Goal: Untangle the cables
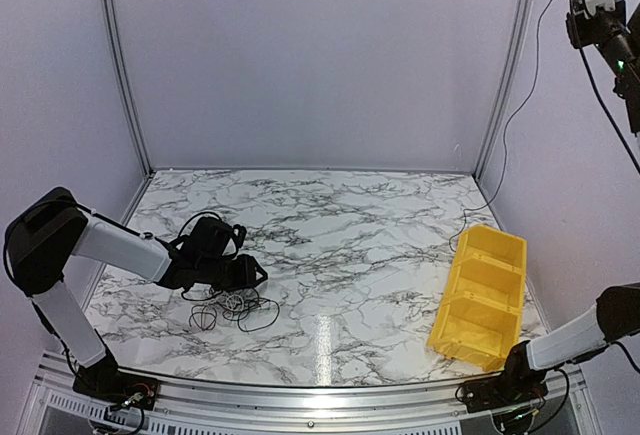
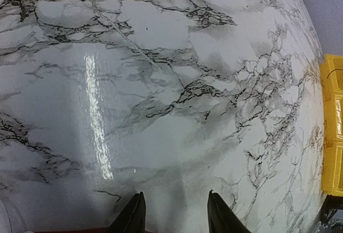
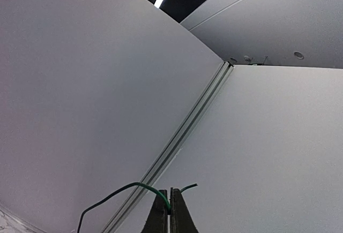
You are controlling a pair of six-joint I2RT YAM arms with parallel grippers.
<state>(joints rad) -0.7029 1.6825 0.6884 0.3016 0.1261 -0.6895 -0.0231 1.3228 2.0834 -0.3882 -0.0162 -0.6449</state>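
Your left gripper (image 2: pixel 175 194) stands partly open over the marble table (image 1: pixel 380 255), with nothing between its fingers. The cables (image 1: pixel 232 307) lie in a loose tangle just beside it, on the table's left part. Your right gripper (image 3: pixel 170 193), raised high, is pinched closed on a thin green wire (image 3: pixel 128 185).

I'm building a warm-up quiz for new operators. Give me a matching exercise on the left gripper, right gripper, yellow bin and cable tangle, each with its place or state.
1. left gripper
2. right gripper
3. yellow bin
4. tangled cables

A. right side of the table
B. fingers apart, nothing between
C. left half of the table
D. shut on a green wire

Pairs: 1-B, 2-D, 3-A, 4-C
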